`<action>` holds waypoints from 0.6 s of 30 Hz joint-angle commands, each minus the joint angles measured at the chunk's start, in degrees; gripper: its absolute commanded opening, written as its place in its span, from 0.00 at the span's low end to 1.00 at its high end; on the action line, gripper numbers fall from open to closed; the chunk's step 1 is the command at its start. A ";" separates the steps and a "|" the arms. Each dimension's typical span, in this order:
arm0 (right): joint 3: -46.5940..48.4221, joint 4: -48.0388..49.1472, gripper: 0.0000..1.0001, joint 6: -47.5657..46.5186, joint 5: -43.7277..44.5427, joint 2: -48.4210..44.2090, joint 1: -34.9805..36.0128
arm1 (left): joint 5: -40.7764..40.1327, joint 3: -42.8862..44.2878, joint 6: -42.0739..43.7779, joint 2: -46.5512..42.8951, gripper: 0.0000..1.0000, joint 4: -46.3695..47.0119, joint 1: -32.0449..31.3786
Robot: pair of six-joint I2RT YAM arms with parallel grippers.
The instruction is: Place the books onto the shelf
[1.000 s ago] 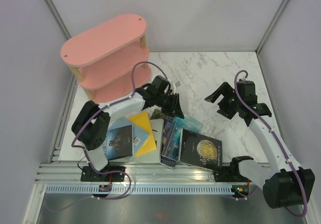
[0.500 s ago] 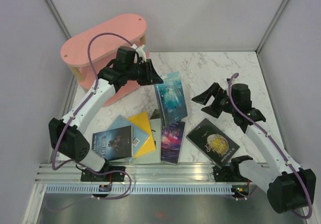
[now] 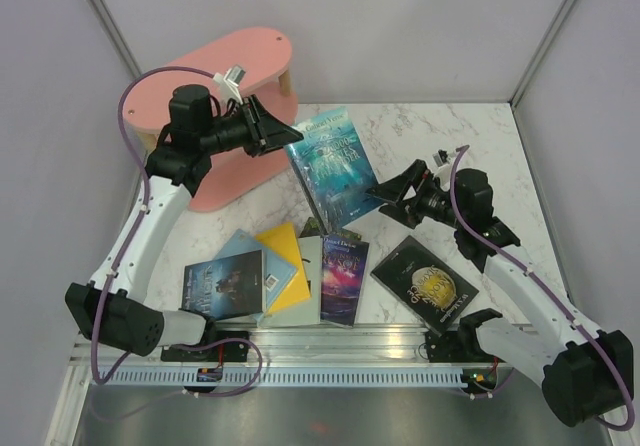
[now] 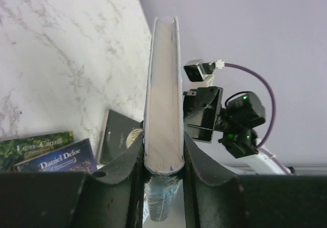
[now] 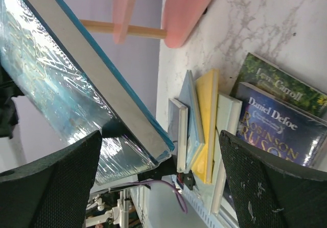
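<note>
My left gripper [image 3: 283, 134] is shut on the spine end of a teal-covered book [image 3: 330, 166], holding it in the air just right of the pink shelf [image 3: 200, 71]. In the left wrist view the book's page edge [image 4: 163, 95] stands up between the clamped jaws of the left gripper [image 4: 163, 155]. My right gripper [image 3: 393, 192] is open beside the book's lower right corner, and that corner of the book [image 5: 76, 85] lies between its wide-apart fingers [image 5: 278, 182]. Other books lie flat near the front: a dark moon book [image 3: 425, 284], a purple one [image 3: 343, 269], a yellow one [image 3: 283, 256].
A dark-covered book [image 3: 225, 284], a light blue one [image 3: 243, 246], a grey-white one [image 3: 312, 266] and a green one [image 3: 340, 236] also lie by the front edge. Grey walls close in the marble table [image 3: 420, 136] on three sides. The shelf's boards [image 5: 189, 8] appear in the right wrist view.
My left arm lifted the teal book off the pile and swung it up and back toward the shelf. My right gripper moved left to the book's corner. The moon book shifted right.
</note>
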 commanded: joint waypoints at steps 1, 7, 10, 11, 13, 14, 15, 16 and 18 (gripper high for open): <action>0.61 6.97 0.98 2.72 -0.74 0.62 1.05 | 10.97 -3.09 -16.07 -5.18 0.02 19.27 2.80; 0.17 12.32 0.98 8.06 -1.53 0.00 1.84 | 11.50 -8.37 -22.85 -7.46 0.02 27.53 4.12; -0.61 17.24 0.98 12.10 -1.54 -0.96 2.19 | 11.24 -13.37 -29.87 -8.69 0.02 36.83 4.30; -0.79 19.69 0.98 13.17 -1.36 -1.49 2.28 | 11.15 -14.18 -32.33 -8.79 0.02 37.91 4.39; -1.49 22.69 0.98 16.85 -0.75 -2.02 2.46 | 10.45 -15.94 -33.75 -9.75 0.02 39.94 4.30; -1.84 25.49 0.96 18.09 -0.48 -2.45 2.55 | 10.01 -16.47 -34.28 -10.02 0.02 40.12 4.39; -2.20 26.73 0.93 19.23 -0.13 -2.63 2.72 | 9.40 -16.73 -34.37 -10.45 0.02 40.21 4.30; -2.37 27.88 0.89 20.20 0.30 -2.81 2.90 | 8.87 -17.17 -34.37 -10.81 0.02 40.21 4.30; -2.11 29.73 0.70 22.40 1.62 -3.25 3.51 | 7.38 -17.44 -34.63 -12.04 0.02 40.21 4.39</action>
